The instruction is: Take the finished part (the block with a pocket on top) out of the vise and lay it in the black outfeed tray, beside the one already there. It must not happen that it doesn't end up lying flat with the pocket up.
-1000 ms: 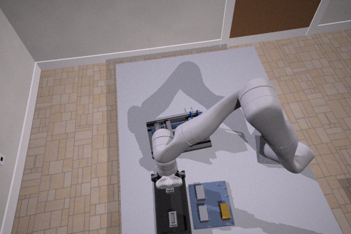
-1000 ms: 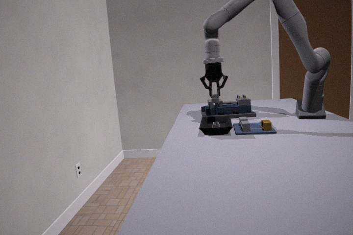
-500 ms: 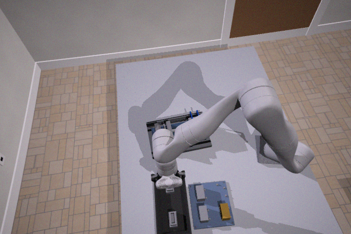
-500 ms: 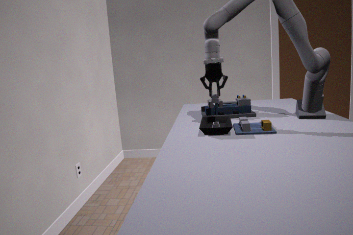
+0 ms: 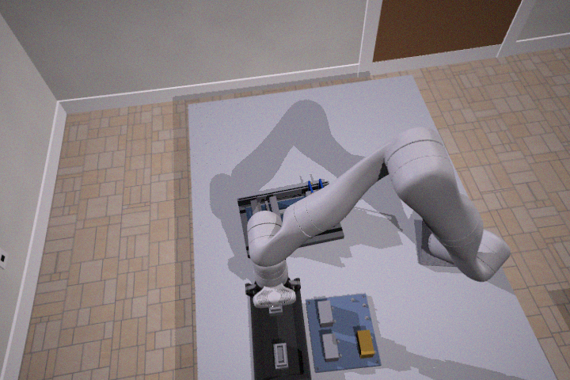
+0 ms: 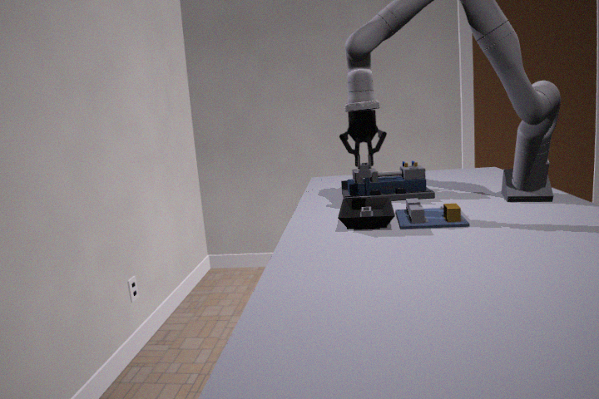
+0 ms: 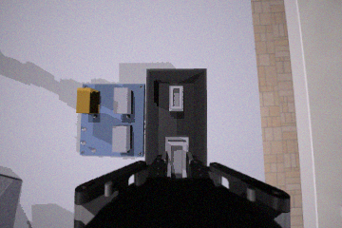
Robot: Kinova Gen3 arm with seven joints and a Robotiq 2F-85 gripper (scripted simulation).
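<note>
My gripper [image 6: 364, 165] [image 7: 177, 158] is shut on the finished part [image 5: 275, 309] [image 6: 364, 167] [image 7: 177, 141], a light grey block with its pocket facing up. The part is held upright above the end of the black outfeed tray [image 5: 290, 331] [image 6: 366, 224] [image 7: 176, 75] nearer the vise, clear of the tray floor. The other finished part [image 5: 280, 355] [image 6: 366, 211] [image 7: 177, 98] lies in the far half of the tray. The vise [image 5: 274, 206] [image 6: 389, 185] stands behind the tray; the arm hides part of its jaws in the top view.
A blue plate [image 5: 348, 313] [image 7: 98, 147] lies right beside the tray. It bears two grey blocks [image 5: 324, 313] [image 5: 330, 346] and a yellow block [image 5: 365, 343] [image 6: 451, 212] [image 7: 85, 100]. The tray's raised walls surround both parts' area. The robot base [image 6: 526, 191] stands at the right.
</note>
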